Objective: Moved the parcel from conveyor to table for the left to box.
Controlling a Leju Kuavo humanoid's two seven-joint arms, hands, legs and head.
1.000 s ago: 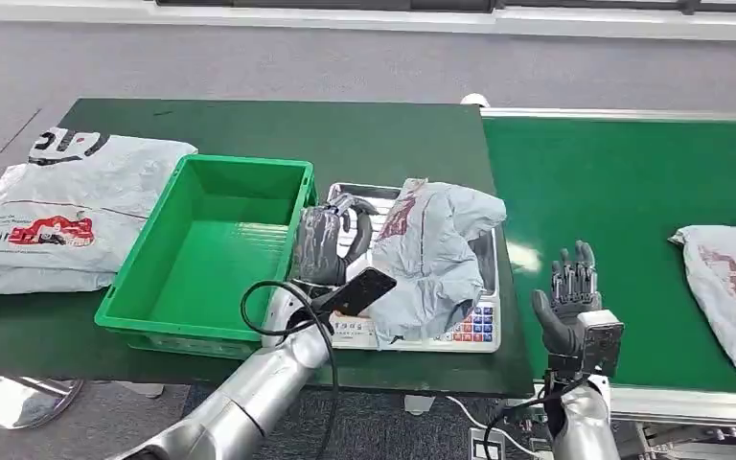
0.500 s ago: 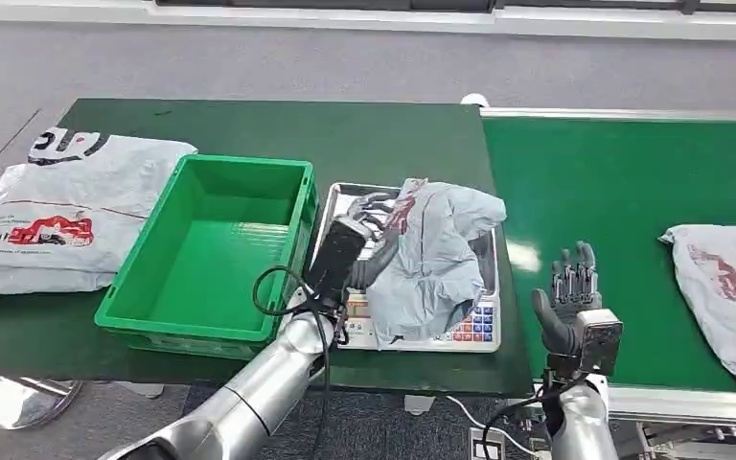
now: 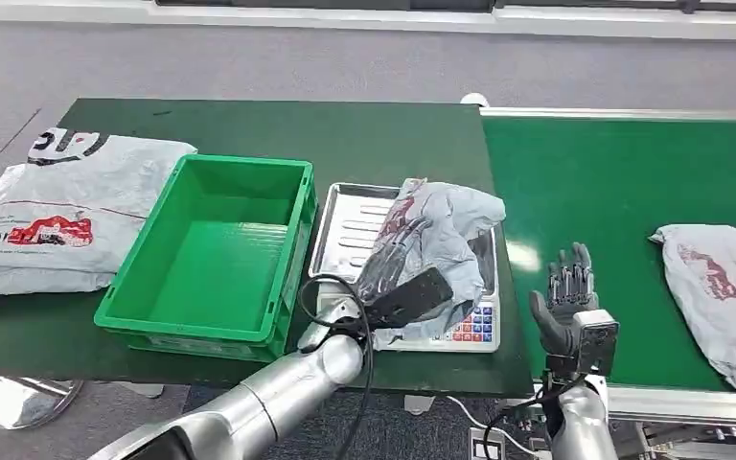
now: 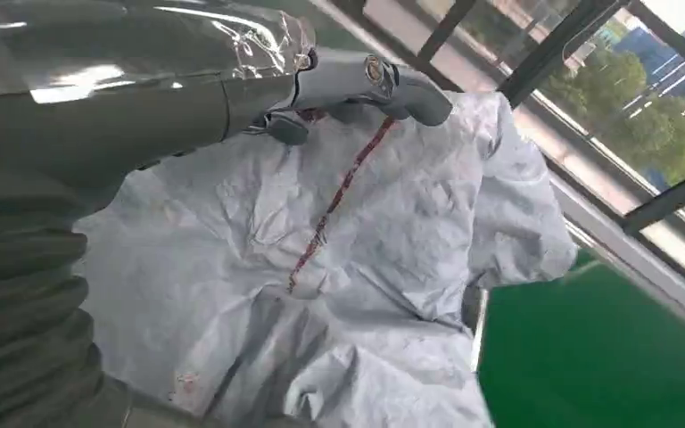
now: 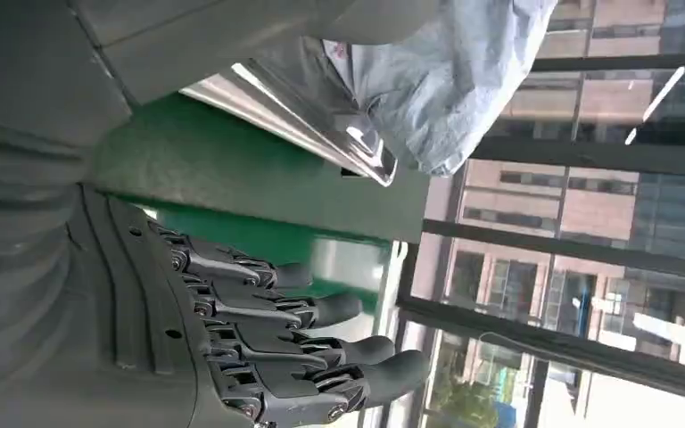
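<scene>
Silver and shiny, the left arm (image 3: 278,393) reaches up from the near edge of the table (image 3: 364,134). The left hand (image 3: 390,261) lies on the grey parcel (image 3: 441,240). The fingers (image 4: 383,80) press on the crinkly plastic. I cannot tell if they have hold of it.

The parcel sits on the metal tray of a scale (image 3: 345,225). It covers the right part of the tray and hangs over some of the buttons (image 3: 474,326). The scale stands on the dark green table, just beside a green box (image 3: 153,287). The box is to the left of the scale.

The right hand (image 3: 567,292) is up at the near edge of the belt (image 3: 613,182). Its fingers (image 5: 321,308) are straight and apart, and it holds nothing.

A big grey bag (image 3: 57,206) with red and black marks lies on the far left of the table, near the box. Another grey parcel (image 3: 719,287) lies on the bright green belt, well apart from the right hand. Past the table and the belt is a grey floor (image 3: 249,57).
</scene>
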